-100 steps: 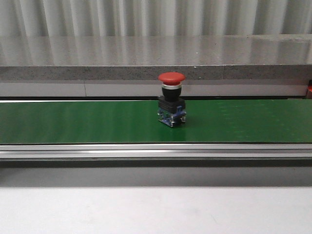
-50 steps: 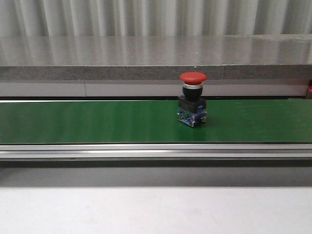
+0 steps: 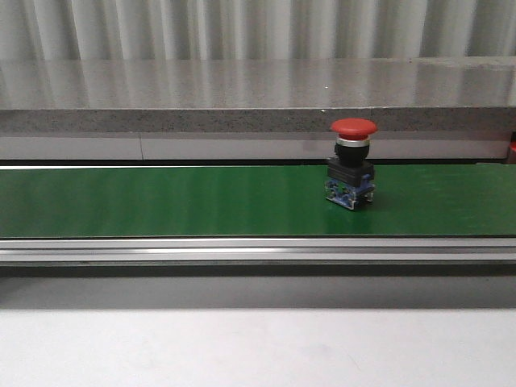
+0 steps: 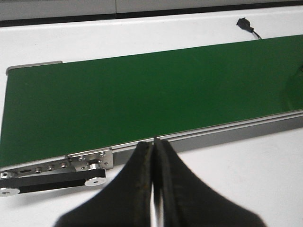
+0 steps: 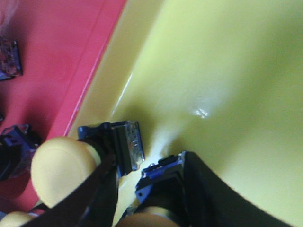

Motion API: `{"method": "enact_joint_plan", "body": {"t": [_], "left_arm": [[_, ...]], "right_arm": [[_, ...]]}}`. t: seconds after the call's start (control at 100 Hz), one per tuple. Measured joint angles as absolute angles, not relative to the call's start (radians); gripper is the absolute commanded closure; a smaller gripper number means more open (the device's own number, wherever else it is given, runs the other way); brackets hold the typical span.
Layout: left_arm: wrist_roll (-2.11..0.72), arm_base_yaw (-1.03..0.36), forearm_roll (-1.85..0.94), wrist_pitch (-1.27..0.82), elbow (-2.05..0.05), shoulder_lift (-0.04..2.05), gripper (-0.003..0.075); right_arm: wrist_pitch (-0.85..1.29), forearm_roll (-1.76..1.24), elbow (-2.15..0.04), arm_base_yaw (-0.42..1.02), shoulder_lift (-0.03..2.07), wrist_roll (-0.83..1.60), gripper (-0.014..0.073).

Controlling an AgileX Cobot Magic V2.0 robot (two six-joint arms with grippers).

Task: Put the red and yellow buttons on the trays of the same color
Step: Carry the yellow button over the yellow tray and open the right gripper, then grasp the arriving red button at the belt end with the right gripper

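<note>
A red button [image 3: 351, 161] with a black and blue base stands upright on the green belt [image 3: 161, 201], right of centre, and no gripper shows in the front view. My right gripper [image 5: 149, 158] hangs over the yellow tray [image 5: 227, 71], shut on a yellow button [image 5: 158, 177] whose blue base points at the tray floor. Its cap fills the gap between the fingers. Another yellow button [image 5: 61, 170] stands upright beside the left finger. The red tray [image 5: 52, 52] adjoins the yellow one. My left gripper [image 4: 154, 144] is shut and empty near the belt's front rail.
Dark button bodies [image 5: 9, 56] lie in the red tray. The belt's end roller and bracket [image 4: 90, 165] sit close to my left gripper. A grey ledge [image 3: 258, 121] runs behind the belt, and white tabletop [image 3: 258, 347] lies in front of it.
The red button has travelled to the right along the belt, from about the centre to right of centre, staying upright.
</note>
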State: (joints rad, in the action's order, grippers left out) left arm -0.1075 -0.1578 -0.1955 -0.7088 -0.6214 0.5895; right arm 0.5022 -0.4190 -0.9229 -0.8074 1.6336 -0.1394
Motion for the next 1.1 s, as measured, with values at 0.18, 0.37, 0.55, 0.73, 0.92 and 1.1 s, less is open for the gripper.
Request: {"method": "enact_joint_plan", "body": {"t": [0.18,0.37,0.55,0.73,0.92,1.1], "left_arm": [[-0.107,-0.158,-0.196,-0.709,-0.621,0.589,0.0740],[-0.107,-0.158,-0.196,-0.709,-0.621,0.589,0.0740],[-0.107,-0.158,-0.196,-0.709,-0.621,0.589,0.0740],[-0.107,-0.158,-0.196,-0.709,-0.621,0.589,0.0740],[-0.107,-0.158,-0.196,-0.709,-0.621,0.589,0.0740],[-0.107,-0.158,-0.196,-0.709,-0.621,0.589,0.0740]], "right_arm": [[0.502,-0.421,-0.923,-0.807,1.656,-0.141,0.0465],[0.502,-0.421,-0.923,-0.807,1.660,-0.141,0.0193],[0.502,-0.422,-0.923,-0.807,1.660,-0.141,0.0148],[0.502,-0.422,-0.923,-0.807,1.642,-0.141,0.0148],[0.504,-0.418,-0.923,-0.807,1.561,-0.143,0.0148],[0.549,-0.407,-0.923,-0.807,1.465,-0.137,0.0148]]}}
